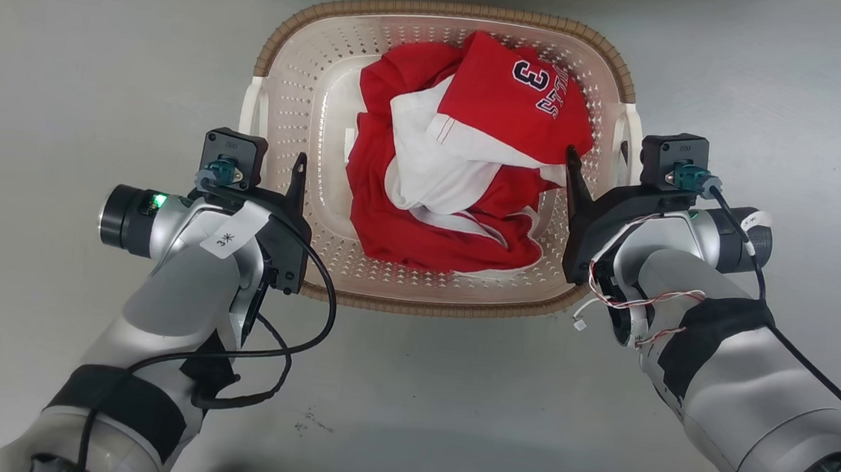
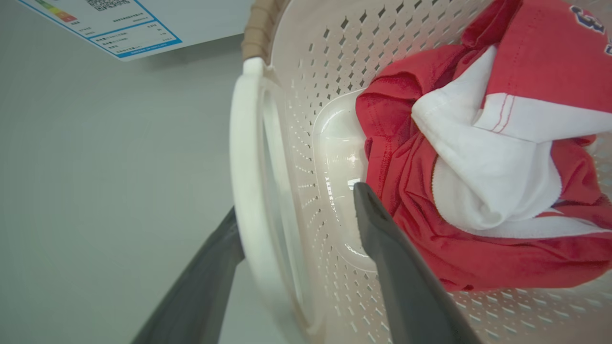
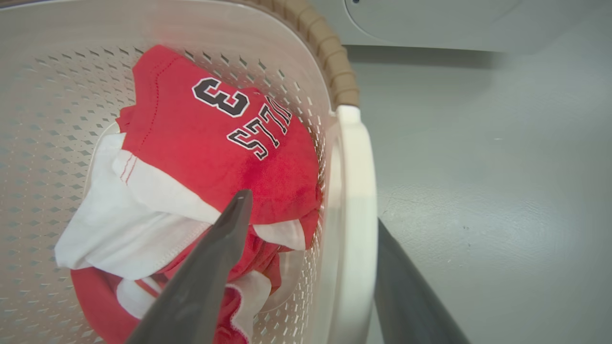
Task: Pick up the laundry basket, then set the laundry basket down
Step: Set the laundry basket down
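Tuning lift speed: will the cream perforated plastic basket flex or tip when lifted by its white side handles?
Probably light: the cream perforated plastic basket holds crumpled red-and-white clothing. Holed walls may flex slightly. Tipping seems unlikely: left hand and right hand straddle opposite white handles.

Red jersey (image 1: 476, 98) — dark, white-edged "3" and lettering on top, crumpled in a heap with white fabric (image 1: 426, 169) folded through it. Red stitching runs along one white hem in the wrist views. Grey floor (image 1: 67, 51) all round, smooth, with small dark scuffs (image 1: 312, 422) low in the head view. Left wrist view: white label (image 2: 110, 24), blue border, coloured rating bars and a code square, print too small to read. Right wrist view: pale appliance front (image 3: 430, 24) with a curved outline — standing on the floor.
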